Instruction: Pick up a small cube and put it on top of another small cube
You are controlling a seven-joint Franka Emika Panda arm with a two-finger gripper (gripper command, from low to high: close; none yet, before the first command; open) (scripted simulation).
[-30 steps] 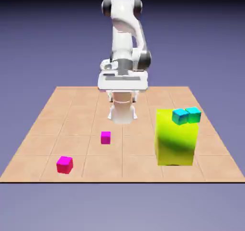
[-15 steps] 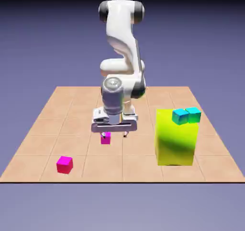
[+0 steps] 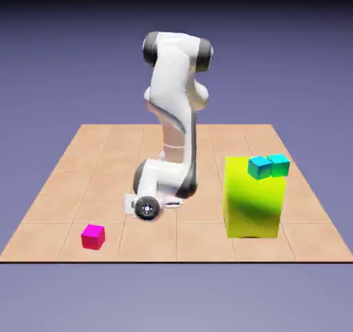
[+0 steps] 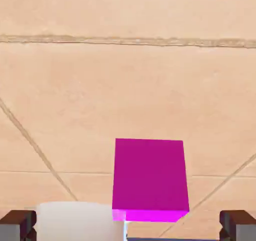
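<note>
1. My gripper (image 4: 128, 227) is spread wide, with one fingertip at each bottom corner of the hand view and nothing gripped.
2. The purplish magenta cube (image 4: 150, 177) sits on the tiled tabletop (image 4: 128, 90), low in the hand view and right of its middle, between my fingertips in the picture, with a gap on either side.
3. In the exterior view my arm (image 3: 176, 103) bends down over the table, and my hand hides that cube.
4. The hot-pink cube (image 3: 93, 237) rests on the table toward the exterior view's left, near the front edge, apart from my hand.
5. Toward the exterior view's right I see the big yellow-green block (image 3: 252, 203) standing upright.
6. Two small cyan cubes (image 3: 260, 168) show side by side at its top.
</note>
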